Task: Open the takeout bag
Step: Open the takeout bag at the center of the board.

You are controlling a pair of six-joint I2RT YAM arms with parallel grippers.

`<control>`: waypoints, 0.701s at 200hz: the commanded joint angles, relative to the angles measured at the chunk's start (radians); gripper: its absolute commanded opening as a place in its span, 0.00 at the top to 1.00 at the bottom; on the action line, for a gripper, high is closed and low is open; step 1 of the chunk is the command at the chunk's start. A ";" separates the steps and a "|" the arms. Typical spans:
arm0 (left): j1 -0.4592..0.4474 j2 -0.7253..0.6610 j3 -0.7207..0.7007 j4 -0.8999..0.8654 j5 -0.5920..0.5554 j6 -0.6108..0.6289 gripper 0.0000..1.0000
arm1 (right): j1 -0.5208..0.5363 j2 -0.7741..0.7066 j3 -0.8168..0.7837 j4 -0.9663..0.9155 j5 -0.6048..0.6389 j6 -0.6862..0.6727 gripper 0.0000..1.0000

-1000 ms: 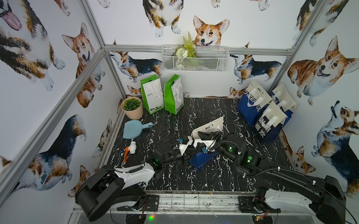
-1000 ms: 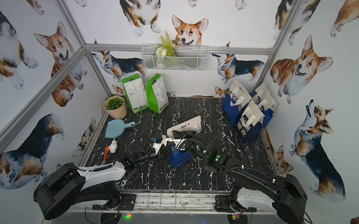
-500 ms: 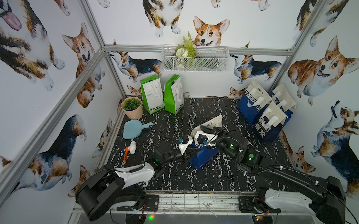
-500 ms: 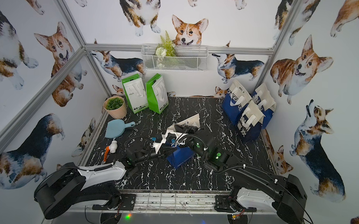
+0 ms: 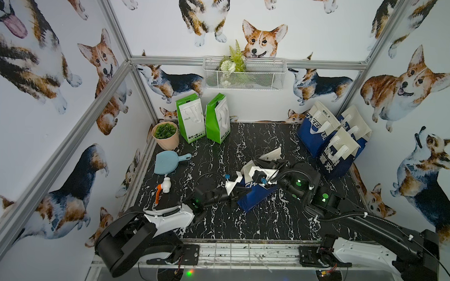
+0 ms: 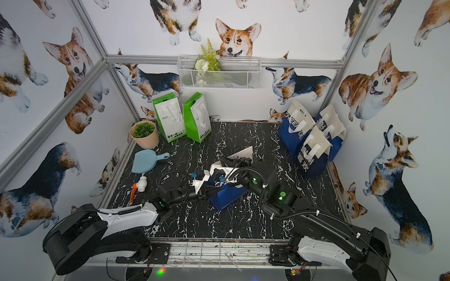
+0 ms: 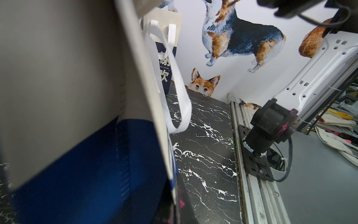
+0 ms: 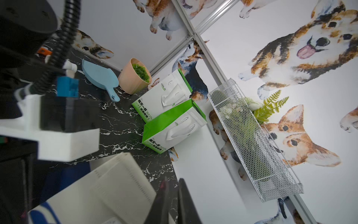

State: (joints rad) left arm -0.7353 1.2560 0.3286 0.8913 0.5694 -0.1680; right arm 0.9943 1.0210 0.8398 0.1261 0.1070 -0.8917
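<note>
Flap (image 5: 273, 154) swung up since a sec ago. Top view: my left end effector (image 5: 232, 195) is clamped shut on the takeout bag (image 5: 255, 197) edge. Right wrist: right end effector (image 8: 173, 181) cracked open, empty, flap just beside it. Unheld, it could flop shut.

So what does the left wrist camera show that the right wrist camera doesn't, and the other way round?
Left wrist only: the white handle loop, a second blue bag standing behind it, and the right arm's base. Right wrist only: green bags, plant pot, blue scoop, wire basket. Both: the takeout bag close up and the marble table.
</note>
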 commanded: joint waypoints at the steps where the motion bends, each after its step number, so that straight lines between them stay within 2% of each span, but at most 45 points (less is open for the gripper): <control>1: -0.003 -0.004 0.006 0.056 0.009 0.008 1.00 | 0.000 -0.022 -0.048 -0.058 -0.114 -0.029 0.58; 16: -0.003 -0.004 0.007 0.056 0.009 0.009 1.00 | 0.002 -0.017 -0.076 -0.078 -0.145 -0.067 0.53; 36: -0.004 -0.001 0.007 0.056 0.009 0.010 1.00 | 0.012 0.001 -0.120 0.034 -0.106 -0.084 0.51; 104: -0.003 -0.005 0.007 0.046 0.008 0.013 1.00 | 0.011 0.013 -0.164 0.267 -0.022 -0.126 0.54; 140: -0.004 -0.004 0.010 0.044 0.009 0.013 1.00 | 0.012 0.036 -0.156 0.289 -0.006 -0.142 0.55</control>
State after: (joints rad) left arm -0.7383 1.2556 0.3290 0.8909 0.5659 -0.1680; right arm 1.0061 1.0424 0.6762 0.3202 0.0750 -1.0039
